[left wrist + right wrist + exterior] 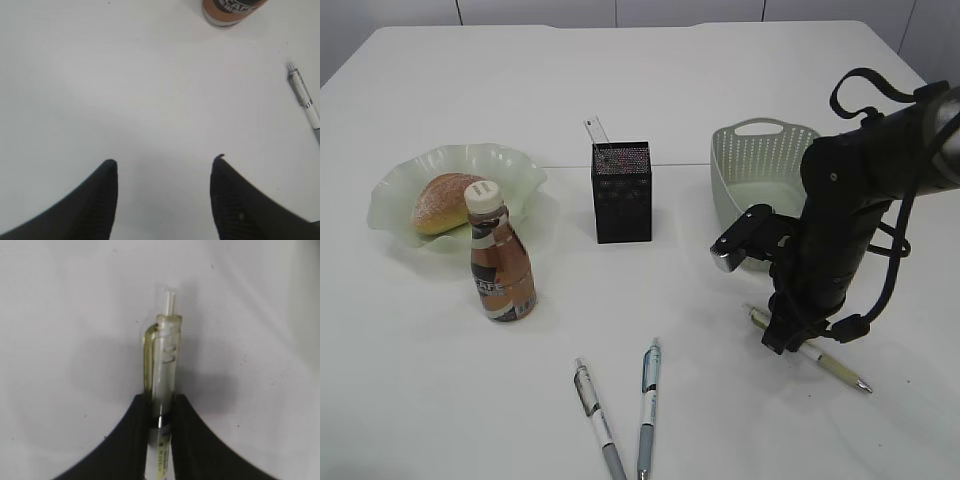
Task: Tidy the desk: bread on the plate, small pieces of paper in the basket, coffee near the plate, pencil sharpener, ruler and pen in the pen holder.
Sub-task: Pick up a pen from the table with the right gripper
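Right end effector (160, 412) closed tight on a clear, yellow-tinted plastic click pen (163, 370), black fingers (127, 440) pinching the barrel just below the clip, clicker end pointing toward 12 o'clock in the right wrist view. In the exterior view, same pen (830, 363) lying low over the white tabletop (740, 420), tip aimed toward 4 o'clock from the black arm; contact with the surface cannot be told.

Left end effector (164, 167) spread wide, nothing between its fingertips (109, 167), bare tabletop below. At 1 o'clock in that view, base of a brown coffee bottle (230, 11); at 3 o'clock, the silver end of a pen (305, 100).

Exterior view, around the black mesh pen holder (621, 195) at centre:
- at 9 o'clock, pale green wavy-edged glass plate (515, 165) carrying a sugared bread roll (442, 202)
- at 8 o'clock, upright coffee bottle (500, 260) with a cream cap, just beside the plate's near rim
- at 3 o'clock, pale green perforated plastic basket (750, 160), partly hidden by the arm
- at 6 o'clock, two pens lying near each other, well apart from the holder: a silver-and-white one (598, 416) and a teal-topped white one (648, 405)
- inside the holder, a clear ruler (594, 130) sticking up from the back left corner.
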Motion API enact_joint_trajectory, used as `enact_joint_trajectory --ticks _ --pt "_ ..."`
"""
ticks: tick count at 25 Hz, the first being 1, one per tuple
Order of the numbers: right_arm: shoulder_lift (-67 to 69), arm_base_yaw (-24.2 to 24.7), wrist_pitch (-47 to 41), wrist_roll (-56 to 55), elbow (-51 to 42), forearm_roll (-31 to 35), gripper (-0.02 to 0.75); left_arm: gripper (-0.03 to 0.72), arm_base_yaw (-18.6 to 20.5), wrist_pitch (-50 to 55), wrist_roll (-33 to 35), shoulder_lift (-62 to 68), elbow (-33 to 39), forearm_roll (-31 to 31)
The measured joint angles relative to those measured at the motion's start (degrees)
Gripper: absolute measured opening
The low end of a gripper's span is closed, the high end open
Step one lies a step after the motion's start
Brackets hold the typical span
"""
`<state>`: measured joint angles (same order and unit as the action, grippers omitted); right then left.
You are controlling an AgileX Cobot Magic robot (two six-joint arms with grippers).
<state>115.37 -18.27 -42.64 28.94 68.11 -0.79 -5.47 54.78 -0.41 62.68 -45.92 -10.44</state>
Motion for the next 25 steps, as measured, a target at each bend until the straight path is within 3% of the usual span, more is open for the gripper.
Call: enact_joint_trajectory --ticks 15,20,25 --pt "-3.3 0.0 0.0 0.0 0.0 5.3 0.091 0.433 0.0 0.0 0.0 0.0 0.0 0.0" --pt "-4.6 0.0 -1.5 2.8 2.7 11.6 0.091 0.433 0.0 0.0 0.0 0.0 0.0 0.0" --pt "-5.6 0.0 -3.3 10.8 8.5 22.0 0.091 0.433 0.0 0.0 0.0 0.0 0.0 0.0"
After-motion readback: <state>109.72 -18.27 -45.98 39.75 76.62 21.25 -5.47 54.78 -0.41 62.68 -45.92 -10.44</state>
